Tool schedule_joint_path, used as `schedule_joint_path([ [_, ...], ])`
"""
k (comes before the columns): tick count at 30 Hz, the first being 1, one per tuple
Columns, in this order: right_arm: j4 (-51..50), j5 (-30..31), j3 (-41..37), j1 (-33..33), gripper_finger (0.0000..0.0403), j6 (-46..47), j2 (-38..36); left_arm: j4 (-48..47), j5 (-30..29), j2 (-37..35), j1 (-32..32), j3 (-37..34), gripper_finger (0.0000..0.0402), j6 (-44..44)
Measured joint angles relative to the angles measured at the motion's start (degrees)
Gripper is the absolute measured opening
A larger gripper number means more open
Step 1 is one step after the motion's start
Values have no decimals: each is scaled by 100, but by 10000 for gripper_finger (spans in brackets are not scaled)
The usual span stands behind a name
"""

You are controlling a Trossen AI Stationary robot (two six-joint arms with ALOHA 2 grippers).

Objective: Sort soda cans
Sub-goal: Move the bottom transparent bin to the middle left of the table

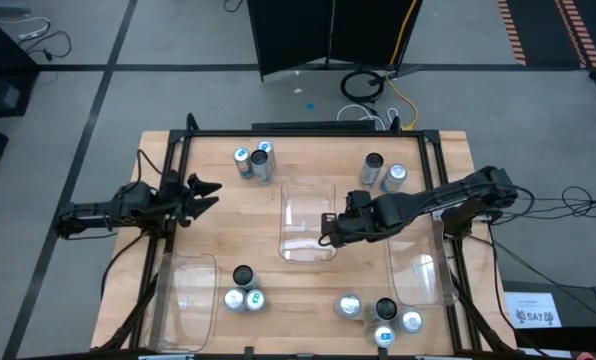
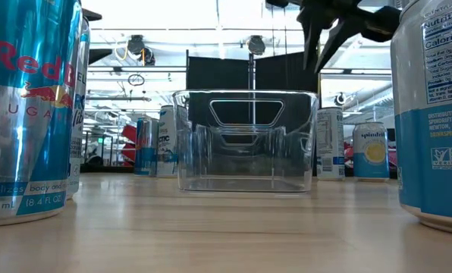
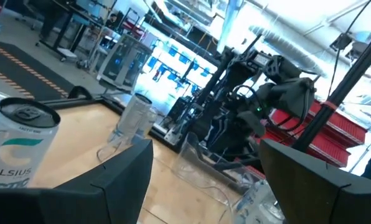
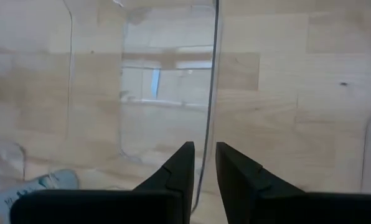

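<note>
A blue-and-silver can [image 2: 25, 114] with red lettering, a white-and-blue can [image 2: 434, 114], perhaps a yellow-marked can [image 2: 371, 150].

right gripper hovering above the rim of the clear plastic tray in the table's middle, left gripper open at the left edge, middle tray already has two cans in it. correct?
Not quite: the clear rectangular plastic tray in the middle holds no cans; the low view looks straight through it. The rest stands: the right gripper hovers above its rim, and the left gripper waits open at the left edge.

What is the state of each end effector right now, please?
Left end effector: open, holding nothing.
Right end effector: nearly closed above the wall of the middle clear tray.
</note>
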Motion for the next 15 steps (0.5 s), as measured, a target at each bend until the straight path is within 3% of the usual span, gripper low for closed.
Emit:
schedule_joint_path([
  [5, -48, -2, -2, 109, 59, -107, 1, 166, -48, 0, 0, 0, 304, 25],
  [9, -151, 122, -2, 189, 59, -179, 2, 391, -583, -2, -2, 11, 304, 6],
  [15, -174, 289, -2, 230, 59, -394, 2, 438, -804, -2, 0, 15, 304, 4],
])
